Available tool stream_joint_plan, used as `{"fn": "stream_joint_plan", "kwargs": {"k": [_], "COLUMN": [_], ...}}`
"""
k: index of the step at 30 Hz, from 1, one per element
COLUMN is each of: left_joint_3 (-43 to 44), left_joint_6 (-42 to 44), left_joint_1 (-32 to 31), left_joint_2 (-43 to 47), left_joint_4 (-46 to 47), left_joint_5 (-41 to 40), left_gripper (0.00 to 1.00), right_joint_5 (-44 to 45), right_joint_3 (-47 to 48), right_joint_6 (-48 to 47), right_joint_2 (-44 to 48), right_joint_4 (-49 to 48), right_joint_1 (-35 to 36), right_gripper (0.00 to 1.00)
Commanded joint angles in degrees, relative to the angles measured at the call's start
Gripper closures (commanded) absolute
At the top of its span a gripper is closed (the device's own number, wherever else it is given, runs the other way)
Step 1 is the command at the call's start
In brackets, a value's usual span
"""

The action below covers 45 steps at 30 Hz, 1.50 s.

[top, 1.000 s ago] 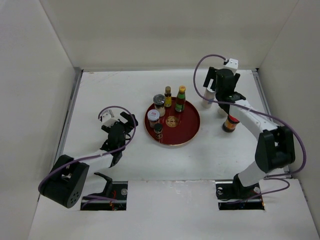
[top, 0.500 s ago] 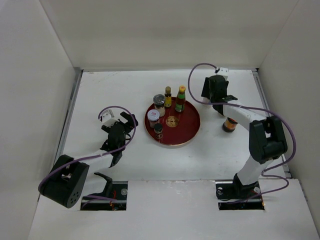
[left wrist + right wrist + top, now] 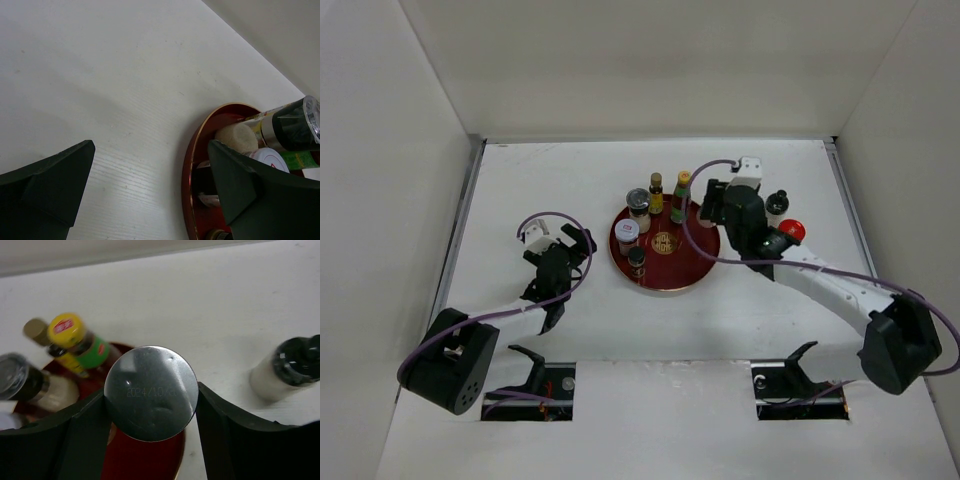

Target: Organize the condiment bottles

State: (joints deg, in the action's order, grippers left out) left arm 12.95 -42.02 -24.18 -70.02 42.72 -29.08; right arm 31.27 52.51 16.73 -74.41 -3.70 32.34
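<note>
Right gripper (image 3: 716, 204) is clenched on a round silver-lidded jar (image 3: 151, 392), its fingers pressing both sides of the lid. It holds the jar over the right-hand rim of the round red lacquer tray (image 3: 698, 262), which sits mid-desk, nearer the far edge. Whether the jar touches the tray cannot be told. On the tray stand a green bottle with a yellow cap (image 3: 681, 196), a slim gold-capped bottle (image 3: 656, 190), a dark-lidded glass jar (image 3: 638, 203), a white-and-red-lidded jar (image 3: 628, 232) and a small dark jar (image 3: 636, 259). Toward the right edge of the white desk (image 3: 550, 170), off the tray, a white bottle with a black cap (image 3: 777, 203) and a red-capped jar (image 3: 790, 233) stand near each other. Left gripper (image 3: 575, 240) is released, jaws wide apart over bare desk just left of the tray, grasping nothing.
</note>
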Motion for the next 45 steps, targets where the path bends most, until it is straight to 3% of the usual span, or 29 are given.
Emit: {"fn": "stream_joint_plan", "kwargs": {"k": [1,5,14,17,20,25,28,35,39,45], "left_joint_3": [1.7,1.8,2.0,2.0,2.0,2.3,2.8,2.3,2.5,2.4], "left_joint_6": [-0.1,0.0,0.1,0.1,0.1,0.0,0.1,-0.3,-0.4,-0.8], "left_joint_1": [0.1,0.1,0.6,0.5,0.2,0.1,0.1,-0.6,-1.0,-1.3], "left_joint_2": [0.8,0.9,0.3,0.5,0.2,0.1,-0.7,-0.7,-1.0,-0.8], "left_joint_4": [2.3,1.9,1.9,1.9,2.0,1.9,2.1,3.2,3.2,3.2], "left_joint_5": [0.1,0.4,0.9,1.4,1.3,2.3,2.4,2.9,3.4,3.5], "left_gripper": [0.00,0.00,0.00,0.00,0.00,0.00,0.00,0.00,0.00,0.00], "right_joint_5": [-2.6,-6.1,-6.0,-6.0,-5.6,-4.0,0.8,21.2,30.7,26.2], "right_joint_3": [0.7,3.6,10.0,10.1,9.5,5.2,-1.8,-13.7,-14.7,-13.8], "right_joint_6": [1.6,1.2,0.5,0.4,0.2,0.1,0.8,3.8,4.1,4.5], "right_joint_2": [-1.3,-6.5,-18.5,-18.8,-15.7,-5.9,3.5,21.6,21.2,13.6], "right_joint_4": [-6.7,-11.5,-11.9,-11.7,-10.6,-9.0,-9.3,-3.0,1.8,3.4], "right_joint_1": [5.8,10.1,13.4,13.5,13.5,11.3,8.1,-3.0,-7.1,-10.8], "right_gripper": [0.50,0.49,0.46,0.32,0.10,0.01,0.00,0.00,0.00,0.00]}}
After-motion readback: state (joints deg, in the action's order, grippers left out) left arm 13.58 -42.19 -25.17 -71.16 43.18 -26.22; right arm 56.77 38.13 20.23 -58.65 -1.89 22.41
